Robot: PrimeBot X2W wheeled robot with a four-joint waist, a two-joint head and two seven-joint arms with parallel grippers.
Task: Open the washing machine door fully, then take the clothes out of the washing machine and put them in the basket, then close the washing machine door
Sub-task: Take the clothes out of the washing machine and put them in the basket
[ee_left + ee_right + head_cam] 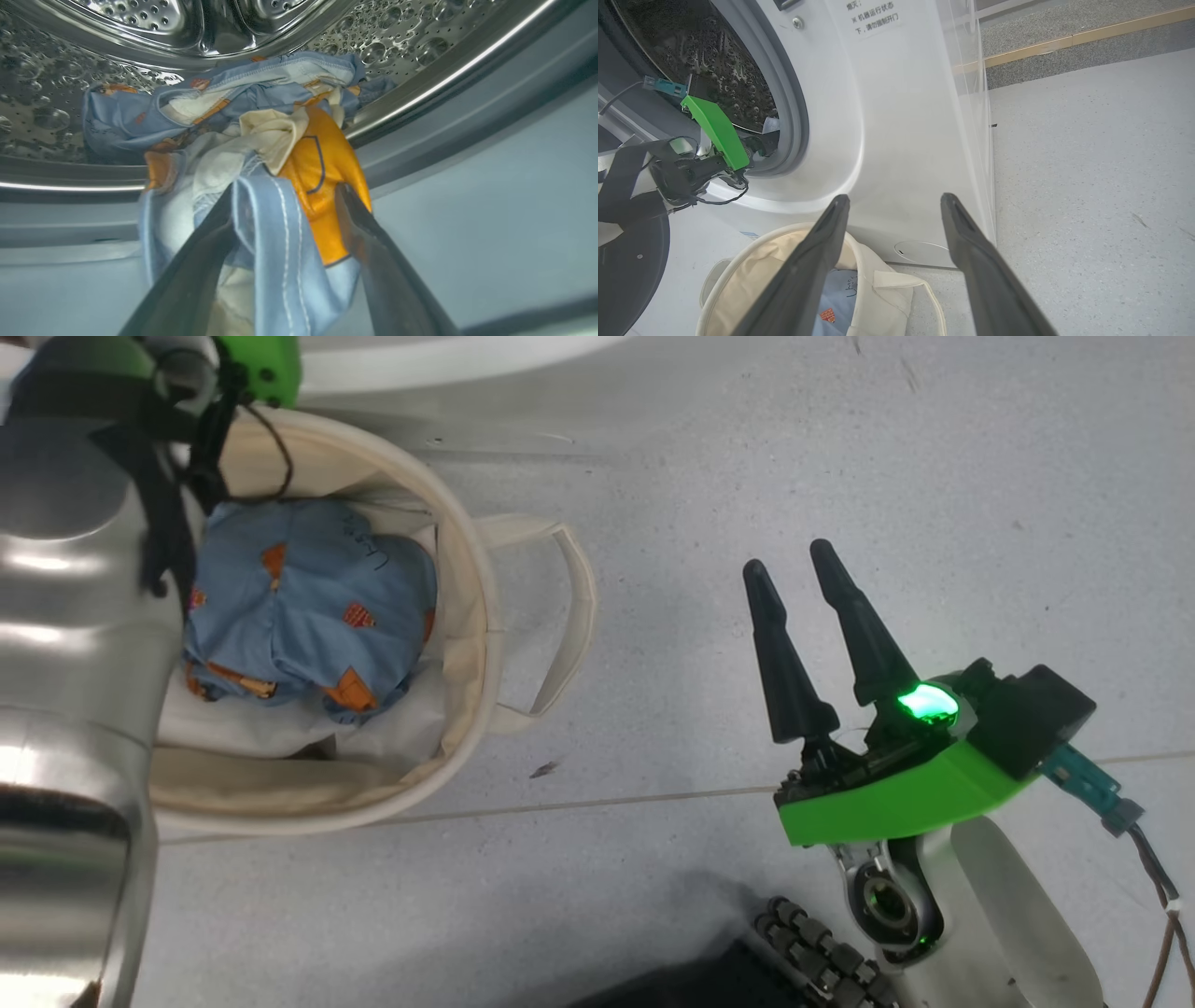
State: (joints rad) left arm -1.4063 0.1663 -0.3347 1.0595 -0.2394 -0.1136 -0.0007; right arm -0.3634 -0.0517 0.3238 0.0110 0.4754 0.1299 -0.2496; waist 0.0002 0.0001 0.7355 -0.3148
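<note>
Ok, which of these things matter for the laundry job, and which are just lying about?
Job:
- washing machine and its drum
- basket
- drum clothes
- basket clothes
- left gripper, astride the drum clothes

Lying about:
- white sheet under the basket clothes
- printed notice on the machine

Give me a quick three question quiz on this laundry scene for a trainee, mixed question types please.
1. True or false: a blue bundle lies in the basket.
2. The right end effector is: A open above the floor, B shut on cloth, C gripping a basket handle.
3. Fill in: the left end effector straddles clothes lying in the washing machine's ___.
Key: 1 true; 2 A; 3 drum.
</note>
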